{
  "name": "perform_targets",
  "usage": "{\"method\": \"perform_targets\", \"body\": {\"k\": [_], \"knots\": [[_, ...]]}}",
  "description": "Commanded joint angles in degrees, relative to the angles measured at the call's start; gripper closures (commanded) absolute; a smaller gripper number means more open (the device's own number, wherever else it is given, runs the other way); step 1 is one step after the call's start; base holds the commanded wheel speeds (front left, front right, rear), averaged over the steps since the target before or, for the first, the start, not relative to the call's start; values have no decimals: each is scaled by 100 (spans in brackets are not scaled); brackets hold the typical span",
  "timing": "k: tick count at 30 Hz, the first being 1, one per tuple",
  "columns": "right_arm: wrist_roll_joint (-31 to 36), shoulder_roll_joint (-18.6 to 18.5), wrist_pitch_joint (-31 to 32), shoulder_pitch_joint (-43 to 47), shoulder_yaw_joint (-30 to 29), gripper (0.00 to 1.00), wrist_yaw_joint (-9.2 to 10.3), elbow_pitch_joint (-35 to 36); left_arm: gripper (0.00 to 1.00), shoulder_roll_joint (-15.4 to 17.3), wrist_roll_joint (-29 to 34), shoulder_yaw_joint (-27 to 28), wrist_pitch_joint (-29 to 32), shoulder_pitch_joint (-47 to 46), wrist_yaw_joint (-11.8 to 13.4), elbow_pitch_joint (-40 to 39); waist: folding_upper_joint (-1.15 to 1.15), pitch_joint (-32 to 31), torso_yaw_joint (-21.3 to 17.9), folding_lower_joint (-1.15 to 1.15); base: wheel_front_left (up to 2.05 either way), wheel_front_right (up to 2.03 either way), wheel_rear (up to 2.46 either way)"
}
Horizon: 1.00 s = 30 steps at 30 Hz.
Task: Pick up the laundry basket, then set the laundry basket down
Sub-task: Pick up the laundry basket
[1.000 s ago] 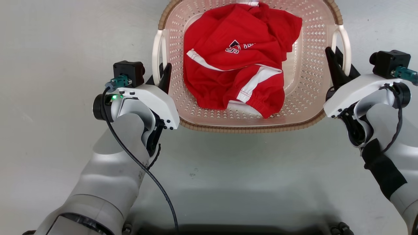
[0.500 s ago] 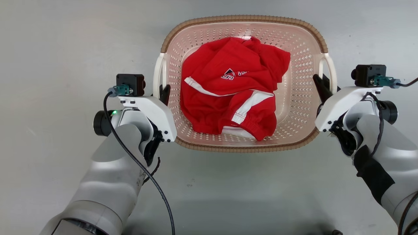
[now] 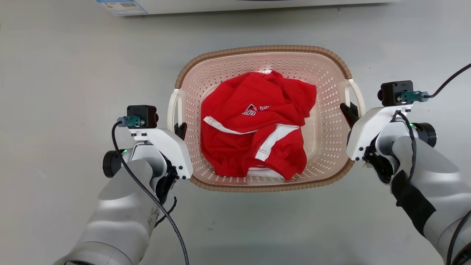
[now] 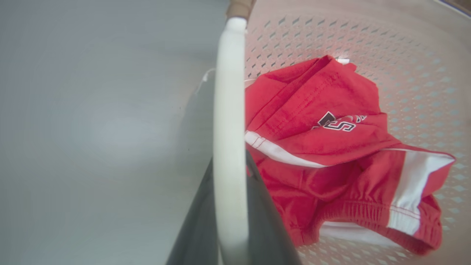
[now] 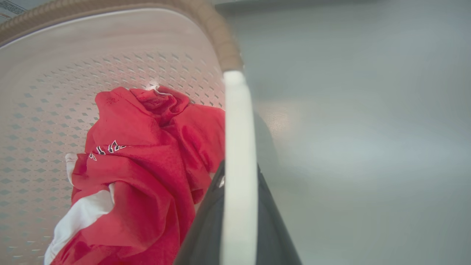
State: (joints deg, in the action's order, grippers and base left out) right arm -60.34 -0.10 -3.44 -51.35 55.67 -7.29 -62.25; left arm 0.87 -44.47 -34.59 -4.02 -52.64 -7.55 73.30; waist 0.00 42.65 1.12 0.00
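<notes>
Left gripper (image 3: 179, 129): clamped tight on basket (image 3: 257, 49) handle (image 3: 170, 110), mid-left.
Right gripper (image 3: 349, 110): same deal, mid-right.
Tip: I'd lower both sides evenly, no tilting.

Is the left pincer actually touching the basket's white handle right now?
Touching. The left wrist view shows the laundry basket's white handle running between the left pincer's two dark fingers, both pressed against it with no gap.

Upright pale pink perforated laundry basket (image 3: 228, 71) — brown woven-look rim, white side handles
</notes>
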Motion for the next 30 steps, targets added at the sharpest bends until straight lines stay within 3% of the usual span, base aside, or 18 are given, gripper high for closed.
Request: {"method": "perform_targets", "body": {"k": [1,30], "knots": [[-49,-279,-28,231,111,100,-20,-114,100,515,-50,157,34,288,38,64,0,-251,-47,0,0,0,0],[-1070,-278,604,1305,1055,100,-20,-487,100,971,-449,198,1395,1731,285,66,0,-2937,-332,0,0,0,0]]}}
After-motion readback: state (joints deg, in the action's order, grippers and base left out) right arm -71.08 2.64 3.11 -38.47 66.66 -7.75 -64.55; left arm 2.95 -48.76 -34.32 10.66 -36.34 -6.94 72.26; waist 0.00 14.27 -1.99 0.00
